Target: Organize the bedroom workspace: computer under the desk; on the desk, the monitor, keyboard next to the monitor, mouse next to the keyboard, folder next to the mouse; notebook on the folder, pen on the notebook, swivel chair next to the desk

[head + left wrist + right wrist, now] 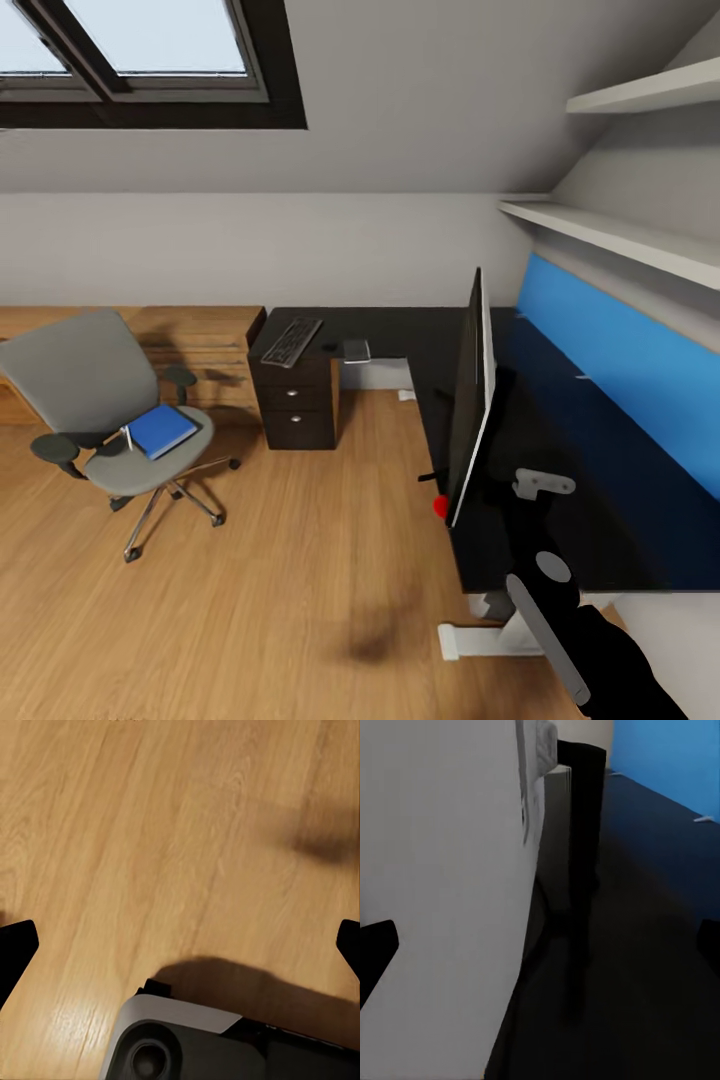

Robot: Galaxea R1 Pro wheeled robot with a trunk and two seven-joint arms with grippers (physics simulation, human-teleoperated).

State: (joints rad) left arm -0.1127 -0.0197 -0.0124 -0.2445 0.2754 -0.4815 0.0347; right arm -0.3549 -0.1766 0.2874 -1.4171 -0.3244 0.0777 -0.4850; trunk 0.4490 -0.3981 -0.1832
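Note:
The monitor (468, 400) stands edge-on on the black desk (580, 500), its red dot toward me. My right gripper (540, 945) is open behind the monitor's pale back (435, 870), close to its black stand (581, 832). The keyboard (291, 340) and the grey notebook (357, 350) lie at the desk's far end, over the drawer unit. The blue folder (160, 430) rests on the swivel chair (110, 400); a pale sliver at its edge may be the pen. My left gripper (180, 945) hangs open over bare floor. Computer is out of view; the dark mouse lies between keyboard and notebook.
A light-wood dresser (200, 345) runs along the back wall behind the chair. The dark drawer unit (295, 400) carries the desk's far end. White shelves (620, 235) hang above the blue back panel (620, 360). Wooden floor (300, 560) lies open between chair and desk.

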